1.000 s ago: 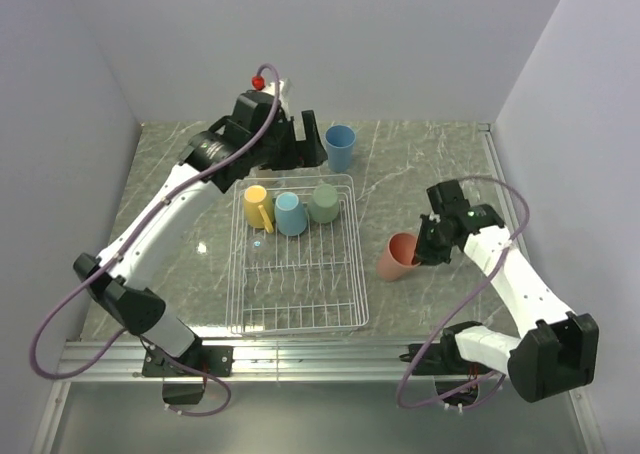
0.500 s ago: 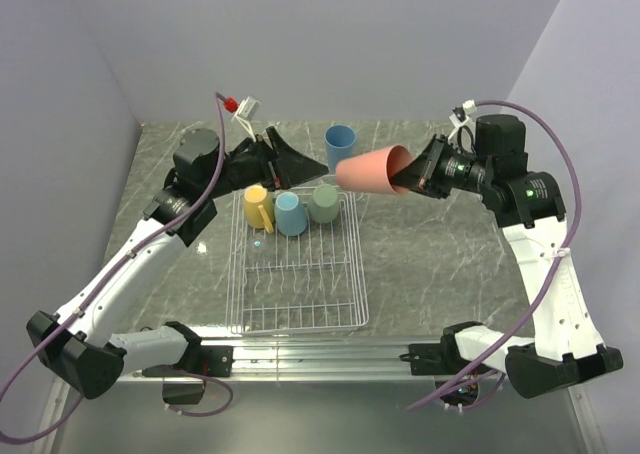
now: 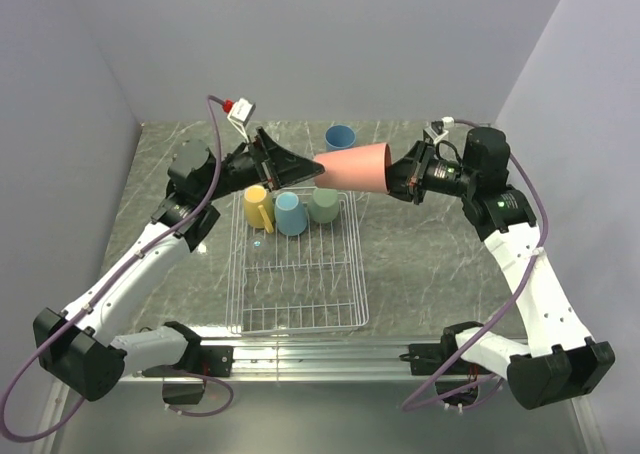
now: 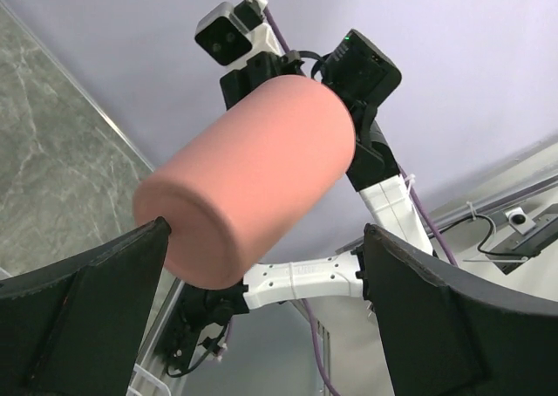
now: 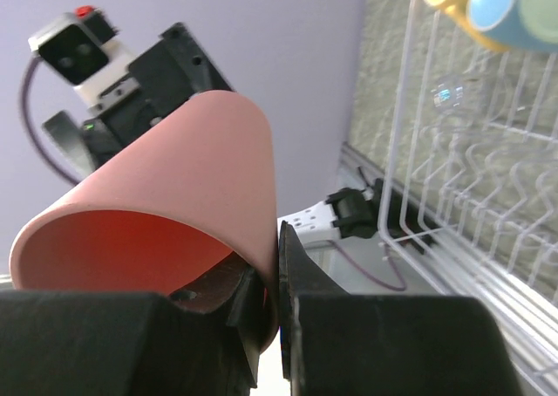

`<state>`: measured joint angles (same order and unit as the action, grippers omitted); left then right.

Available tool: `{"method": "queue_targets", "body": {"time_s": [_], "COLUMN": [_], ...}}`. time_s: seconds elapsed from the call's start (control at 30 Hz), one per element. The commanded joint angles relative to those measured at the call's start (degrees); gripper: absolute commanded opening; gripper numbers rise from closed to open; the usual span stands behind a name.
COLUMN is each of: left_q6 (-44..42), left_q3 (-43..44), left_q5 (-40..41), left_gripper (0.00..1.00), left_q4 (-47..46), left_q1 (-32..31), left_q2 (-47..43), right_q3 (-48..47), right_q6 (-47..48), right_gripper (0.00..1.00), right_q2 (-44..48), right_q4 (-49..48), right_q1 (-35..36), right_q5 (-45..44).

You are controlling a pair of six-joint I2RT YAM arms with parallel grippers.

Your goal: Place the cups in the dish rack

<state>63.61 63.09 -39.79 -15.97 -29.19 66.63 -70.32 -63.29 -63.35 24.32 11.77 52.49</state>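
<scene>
From my right wrist camera I see the right tool (image 5: 270,269) nearly closed, pinching the rim wall of the pink cup (image 5: 174,178); from above, this cup hangs sideways near the far end of the dish rack (image 3: 300,274), its bottom pointing into the wide-open, empty left tool (image 3: 312,170)

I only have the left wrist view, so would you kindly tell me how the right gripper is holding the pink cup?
Observer: The right gripper pinches the wall of the salmon-pink cup at its rim, one finger inside the mouth and one outside.
Operator: Thank you; which cups are already in the rack?
Observer: Three, at the far end of the dish rack: a yellow mug, a light-blue mug and a green cup.
</scene>
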Motion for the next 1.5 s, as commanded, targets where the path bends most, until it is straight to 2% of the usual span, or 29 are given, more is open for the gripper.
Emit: {"method": "queue_targets", "body": {"time_s": [0.0, 0.03, 0.13, 0.17, 0.2, 0.33, 0.37, 0.43, 0.53, 0.77, 0.83, 1.0, 1.2, 1.3, 1.4, 1.43, 1.47], "left_q6": [-1.4, -3.0, -9.5, -10.1, -9.8, -0.7, 1.1, 5.4, 7.2, 11.9, 12.0, 7.3, 5.0, 5.0, 5.1, 4.9, 4.6], "left_q3": [1.9, 2.7, 5.5, 6.0, 5.6, 0.2, -1.0, -3.6, -3.2, -4.5, -4.2, -1.0, 0.4, 0.2, 0.4, 0.5, 0.9], "left_q5": [-1.0, 1.2, 4.4, 5.5, 5.1, 1.0, 0.9, -0.5, -3.4, -3.8, -4.4, -4.7, -3.5, -3.3, -3.5, -3.6, -3.5], "left_gripper": [0.99, 0.99, 0.99, 0.99, 0.99, 0.99, 0.99, 0.99, 0.99, 1.00, 0.99, 0.97, 0.93, 0.85, 0.70, 0.56, 0.46], "left_q4": [2.0, 8.2, 17.6, 18.1, 17.5, 2.6, -4.6, -10.2, -14.3, -22.5, -22.2, -13.9, -10.1, -10.7, -10.6, -10.3, -10.1], "left_q1": [-0.7, -0.7, -0.7, -0.6, -0.7, -0.3, -0.3, -0.2, -0.2, -0.1, -0.1, -0.3, -1.2, -1.6, -1.7, -1.7, -1.8], "left_q2": [0.3, 0.4, 0.5, 0.5, 0.3, -0.8, -1.7, -1.8, -0.1, 1.8, 2.2, 3.2, 4.0, 4.1, 4.4, 4.6, 4.6], "right_q3": [-0.3, -0.5, -1.7, -2.0, -2.0, 0.1, 1.2, 2.1, 3.5, 6.0, 6.9, 9.2, 8.7, 8.5, 8.8, 9.1, 9.3], "right_q6": [-6.4, -6.8, -6.6, -6.6, -6.6, -8.7, -9.3, -10.7, -12.2, -13.1, -13.8, -15.6, -15.6, -15.5, -15.4, -15.4, -15.8], "right_gripper": [0.00, 0.00, 0.00, 0.00, 0.00, 0.00, 0.00, 0.00, 0.00, 0.00, 0.00, 0.00, 0.00, 0.00, 0.00, 0.00, 0.00], "right_q2": [2.3, 2.3, 1.8, 1.7, 1.7, 1.8, 2.0, 2.1, 2.4, 3.1, 3.4, 3.5, 2.1, 1.5, 1.1, 1.0, 1.0], "right_q4": [-11.4, -11.8, -11.7, -11.5, -11.5, -15.3, -16.0, -18.3, -20.4, -21.9, -23.4, -25.9, -26.8, -26.8, -27.1, -27.3, -27.7], "right_q1": [0.5, 0.6, 0.5, 0.5, 0.6, 0.5, 0.5, 0.5, 0.4, 0.5, 0.7, 1.2, 2.3, 2.8, 3.2, 3.3, 3.3], "right_q5": [5.8, 5.9, 6.1, 6.1, 6.1, 6.9, 7.4, 7.6, 7.8, 7.9, 7.5, 7.3, 7.0, 7.0, 6.8, 6.7, 6.7]}}
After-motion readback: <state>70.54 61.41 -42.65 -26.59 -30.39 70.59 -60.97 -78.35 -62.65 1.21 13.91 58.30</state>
